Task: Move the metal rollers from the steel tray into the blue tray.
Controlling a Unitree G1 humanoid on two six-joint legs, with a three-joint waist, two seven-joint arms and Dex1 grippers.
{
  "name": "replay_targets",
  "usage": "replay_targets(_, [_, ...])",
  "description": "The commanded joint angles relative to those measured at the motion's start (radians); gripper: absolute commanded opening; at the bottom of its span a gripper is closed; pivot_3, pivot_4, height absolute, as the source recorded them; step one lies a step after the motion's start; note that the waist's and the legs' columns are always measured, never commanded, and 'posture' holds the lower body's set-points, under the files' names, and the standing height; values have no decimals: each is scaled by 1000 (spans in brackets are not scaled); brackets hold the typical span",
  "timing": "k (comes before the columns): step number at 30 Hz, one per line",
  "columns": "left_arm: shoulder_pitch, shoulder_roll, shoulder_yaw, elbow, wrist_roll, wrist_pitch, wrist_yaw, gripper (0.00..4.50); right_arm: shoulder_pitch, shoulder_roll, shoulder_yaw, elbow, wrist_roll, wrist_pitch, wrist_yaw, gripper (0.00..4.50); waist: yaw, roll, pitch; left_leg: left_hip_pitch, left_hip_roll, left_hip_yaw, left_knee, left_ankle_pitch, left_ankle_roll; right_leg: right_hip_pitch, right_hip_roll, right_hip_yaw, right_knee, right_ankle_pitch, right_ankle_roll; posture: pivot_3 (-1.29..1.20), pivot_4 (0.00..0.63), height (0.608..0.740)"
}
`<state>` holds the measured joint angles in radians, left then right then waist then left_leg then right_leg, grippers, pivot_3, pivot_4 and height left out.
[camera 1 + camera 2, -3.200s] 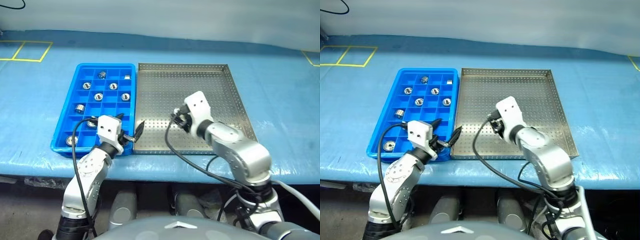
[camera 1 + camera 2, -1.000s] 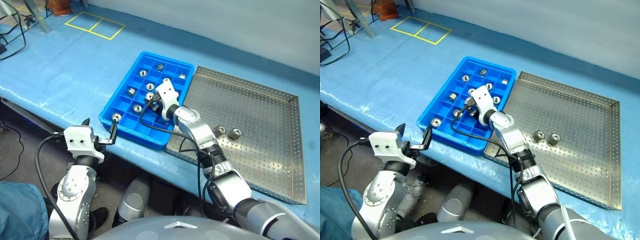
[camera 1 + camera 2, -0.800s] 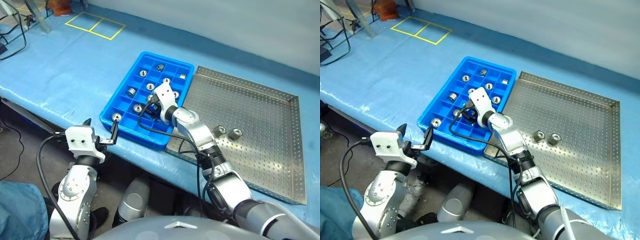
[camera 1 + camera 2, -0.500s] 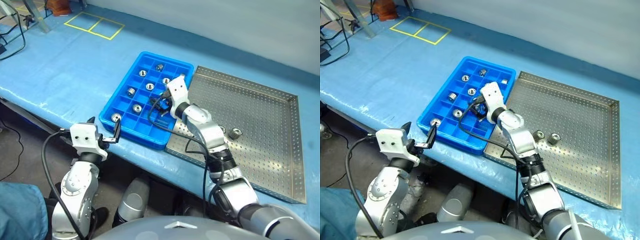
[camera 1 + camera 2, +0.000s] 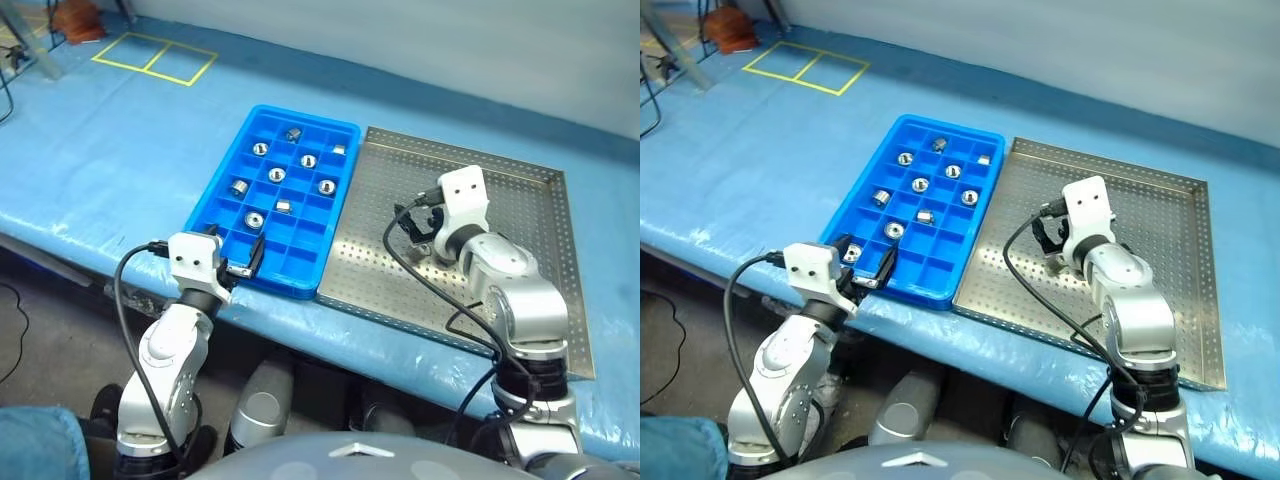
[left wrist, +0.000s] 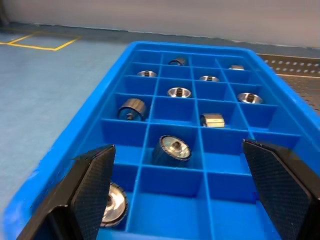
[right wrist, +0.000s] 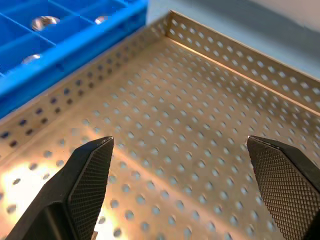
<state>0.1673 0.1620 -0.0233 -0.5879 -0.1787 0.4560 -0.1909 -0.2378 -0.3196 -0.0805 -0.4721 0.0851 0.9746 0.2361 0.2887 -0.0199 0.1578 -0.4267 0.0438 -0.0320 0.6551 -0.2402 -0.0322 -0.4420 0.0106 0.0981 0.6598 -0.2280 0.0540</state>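
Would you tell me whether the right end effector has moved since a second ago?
Yes. The right end effector has swung from above the blue tray across to the steel tray, open and empty.

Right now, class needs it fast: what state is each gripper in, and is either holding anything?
Left gripper: jaws open, holding nothing, at the blue tray.
Right gripper: jaws open, holding nothing, over the steel tray.

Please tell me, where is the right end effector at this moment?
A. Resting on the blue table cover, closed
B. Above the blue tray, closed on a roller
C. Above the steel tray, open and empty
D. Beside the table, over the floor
C: the right end effector hangs over the perforated floor of the steel tray, and its fingers stand wide apart with nothing between them.
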Motion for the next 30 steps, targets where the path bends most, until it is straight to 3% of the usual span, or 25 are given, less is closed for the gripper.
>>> replay_targets(1, [-30, 10, -24, 7, -15, 5, -28, 4500, 32, 30, -48, -67, 5, 27, -45, 4484, -40, 0, 0, 0, 0, 0, 1, 0, 0, 1, 0, 0, 0, 0, 0, 196, 150, 740])
replay_targets(13, [-78, 23, -46, 36, -17, 20, -70, 4500, 86, 154, -70, -42, 38, 6, -113, 4484, -239, 1, 0, 15, 0, 0, 3, 0, 4, 16, 0, 2, 1, -3, 1, 164, 150, 740])
replay_targets(22, [-78, 41, -65, 36, -17, 23, -104, 4500, 36, 197, -80, -6, 66, -50, -121, 4484, -260, 1, 0, 15, 0, 0, 3, 1, 4, 16, 0, 2, 2, -2, 2, 168, 150, 740])
replay_targets(30, [-79, 38, -79, 45, -19, 24, -115, 4500, 15, 211, -12, 128, 47, -154, -122, 4484, -263, 1, 0, 15, -1, 1, 3, 1, 5, 16, 0, 4, 2, -2, 2, 164, 150, 740])
